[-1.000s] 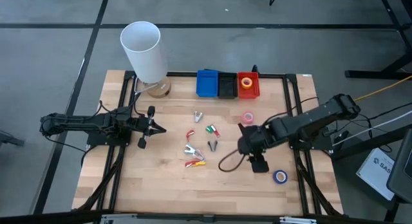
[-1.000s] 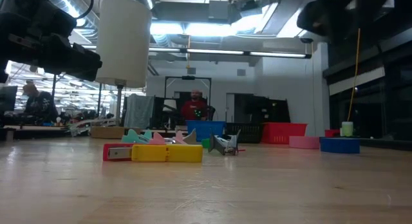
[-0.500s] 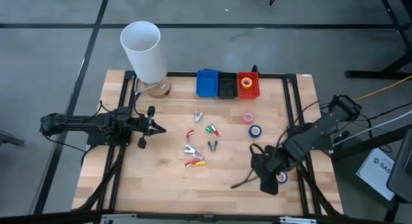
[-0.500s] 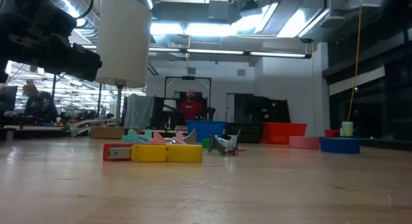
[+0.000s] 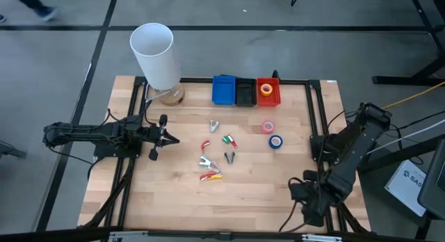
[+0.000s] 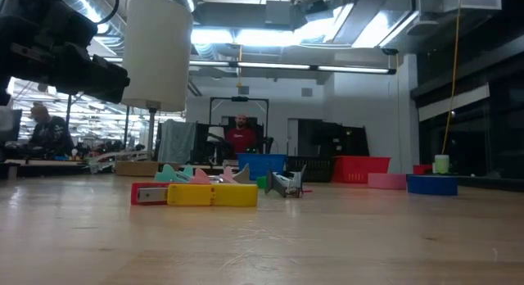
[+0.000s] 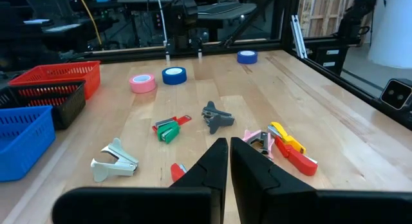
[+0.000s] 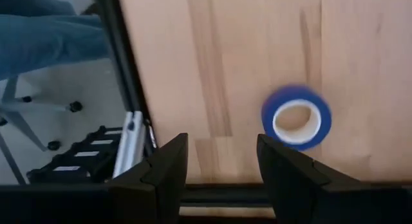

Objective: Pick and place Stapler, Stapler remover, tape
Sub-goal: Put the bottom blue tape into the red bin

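My right gripper (image 8: 222, 176) hangs open near the table's near right corner (image 5: 307, 195), pointing down, with nothing between its fingers. A blue tape roll (image 8: 296, 118) lies flat on the wood just beyond its fingertips; in the high view the arm hides this roll. A second blue roll (image 5: 276, 141) and a pink roll (image 5: 268, 126) lie farther toward the far edge. A yellow roll (image 5: 265, 90) sits in the red bin (image 5: 276, 97). Small staplers and staple removers (image 5: 211, 176) (image 7: 114, 159) are scattered mid-table. My left gripper (image 7: 230, 161) waits shut at the left (image 5: 170, 138).
Blue (image 5: 224, 90), black (image 5: 245, 92) and red bins stand in a row at the far edge. A tall white cylinder (image 5: 156, 55) rises at the far left. A black frame rail (image 8: 125, 89) runs along the table edge beside my right gripper. A person stands in the room behind.
My right gripper has swung from mid-table toward the near right corner, sinking a little and rolling about its pointing line. It has stayed open and now hangs over the blue roll there. Nothing on the table has moved.
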